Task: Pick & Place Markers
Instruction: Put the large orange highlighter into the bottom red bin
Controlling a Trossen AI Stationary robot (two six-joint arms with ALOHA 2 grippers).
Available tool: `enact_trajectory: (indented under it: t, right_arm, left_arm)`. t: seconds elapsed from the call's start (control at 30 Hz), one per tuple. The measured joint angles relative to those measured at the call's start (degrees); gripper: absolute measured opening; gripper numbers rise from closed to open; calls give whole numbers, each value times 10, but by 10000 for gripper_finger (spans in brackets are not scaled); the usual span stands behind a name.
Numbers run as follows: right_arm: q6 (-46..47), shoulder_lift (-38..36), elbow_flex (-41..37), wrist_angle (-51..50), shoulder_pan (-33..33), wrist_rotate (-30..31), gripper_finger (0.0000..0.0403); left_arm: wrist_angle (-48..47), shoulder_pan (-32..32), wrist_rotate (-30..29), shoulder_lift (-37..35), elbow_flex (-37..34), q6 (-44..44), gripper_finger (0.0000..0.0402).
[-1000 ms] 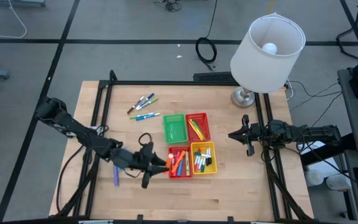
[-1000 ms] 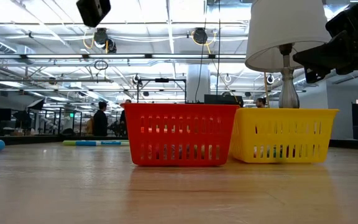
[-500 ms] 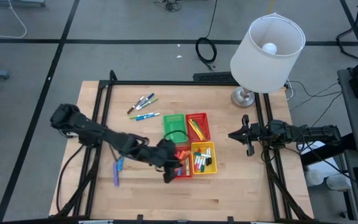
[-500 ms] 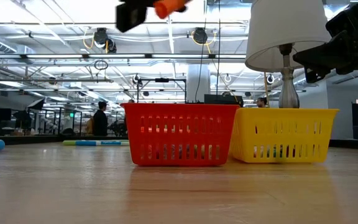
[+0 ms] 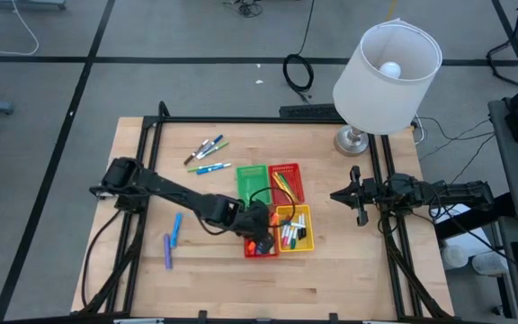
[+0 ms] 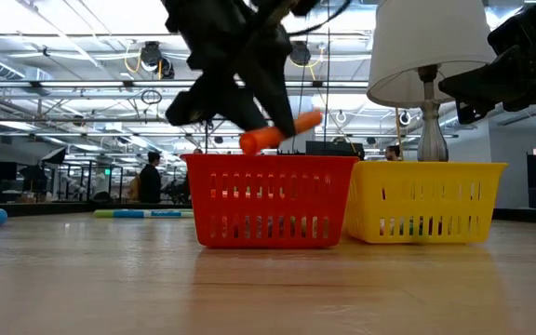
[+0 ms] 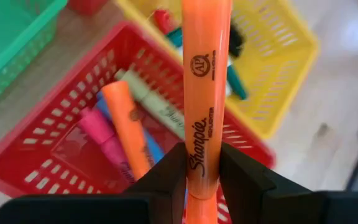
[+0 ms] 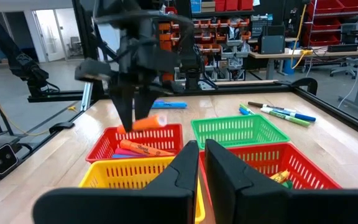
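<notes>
My left gripper [image 5: 257, 236] hangs over the near red basket [image 5: 261, 247] and is shut on an orange marker [image 7: 205, 74]. In the low view that marker [image 6: 282, 130] hangs tilted just above the basket's rim [image 6: 270, 160]. Orange, pink, blue and pale green markers [image 7: 123, 118] lie inside this basket. More markers lie in the yellow basket [image 5: 306, 236] and the far red basket [image 5: 286, 183]. Loose markers [image 5: 207, 148] lie on the table at the far left, and two more [image 5: 173, 238] at the near left. My right gripper [image 5: 356, 195] waits shut at the right edge. My left gripper pinches the orange marker's barrel [image 7: 202, 140] between its two fingers, nearer one end than the other. The fingers [image 6: 249, 88] come slanting down from above and lie across the marker. It is lifted clear, tilted, over the red basket.
A green basket [image 5: 252, 184] stands behind the near red one, with the four baskets packed in a square. A lamp [image 5: 387, 67] stands at the far right corner. A black frame [image 5: 151, 171] runs along the table's edges. Bare wood lies along the near side.
My left gripper has travelled toward the table's right edge with the orange marker, from left of the baskets to above the near red basket. It has come down and tipped its fingers downward, rolling as it went. The marker now hangs just over the basket's rim.
</notes>
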Motion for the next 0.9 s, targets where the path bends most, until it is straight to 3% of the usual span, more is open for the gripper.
enact_trajectory:
  t: [0.3,0.9]
  right_arm:
    - [0,0,0,0,0,0,18]
    - [0,0,0,0,0,0,18]
  left_arm:
    - [-14,-2,9,17,0,-50,93]
    - [-12,-28,-1,17,0,-56,93]
